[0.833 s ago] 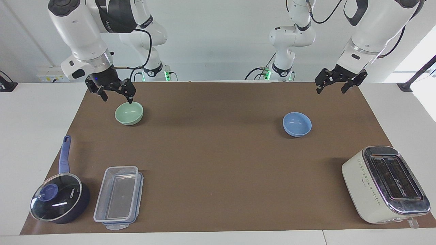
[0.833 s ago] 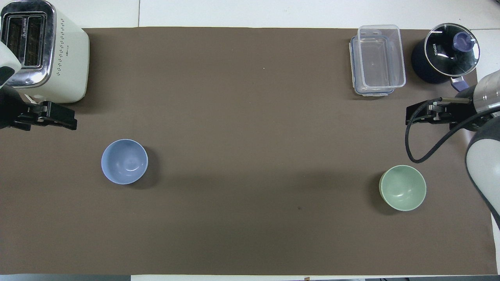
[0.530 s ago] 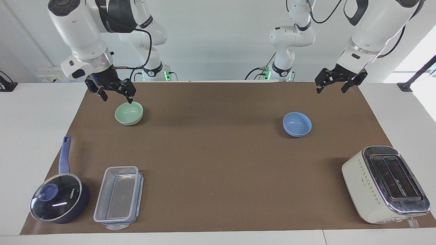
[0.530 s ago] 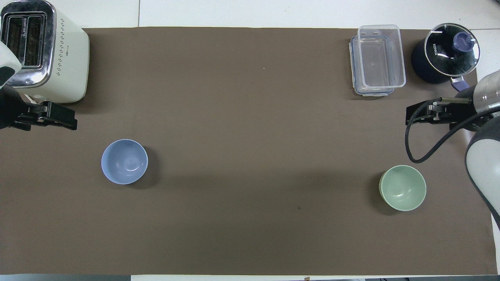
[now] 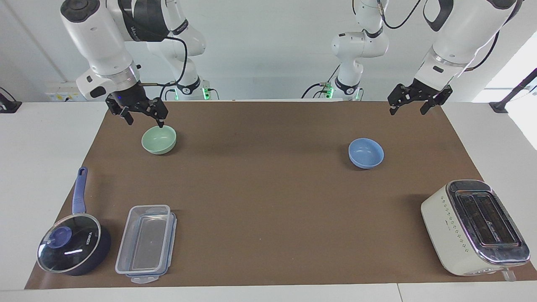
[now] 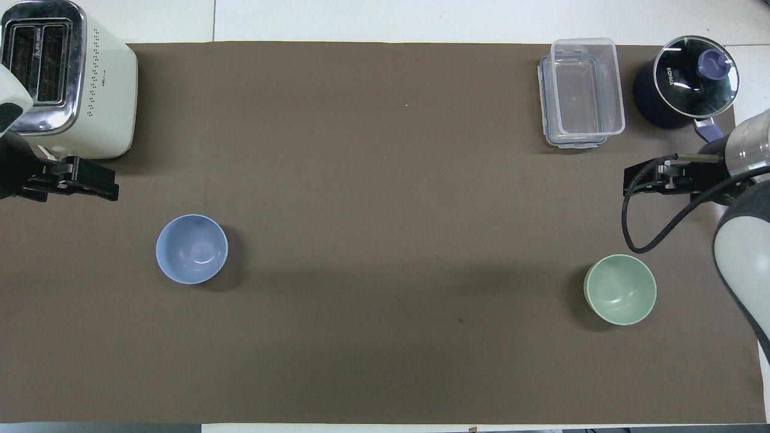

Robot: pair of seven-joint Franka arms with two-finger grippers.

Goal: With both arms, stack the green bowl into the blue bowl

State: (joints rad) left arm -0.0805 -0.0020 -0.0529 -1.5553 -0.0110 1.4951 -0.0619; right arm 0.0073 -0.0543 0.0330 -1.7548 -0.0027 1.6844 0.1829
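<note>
Two bowls sit apart on the brown mat [image 5: 268,188], neither nested in the other; the green bowl [image 5: 159,139] lies in the upper left of the facing view, lower right of the overhead view, and the blue bowl [image 5: 366,153] right of centre in the facing view, left of centre in the overhead one; the right gripper [image 5: 142,117] hangs at the upper left of the facing frame with its fingers spread wide, its fingertips high above the table, clear of the green bowl; the left gripper [image 5: 413,105] waits in the upper right, fingers spread wide and holding nothing; a toaster [image 5: 474,226] fills the lower right, a clear container [image 5: 147,243] and a lidded saucepan [image 5: 73,245] the lower left.
</note>
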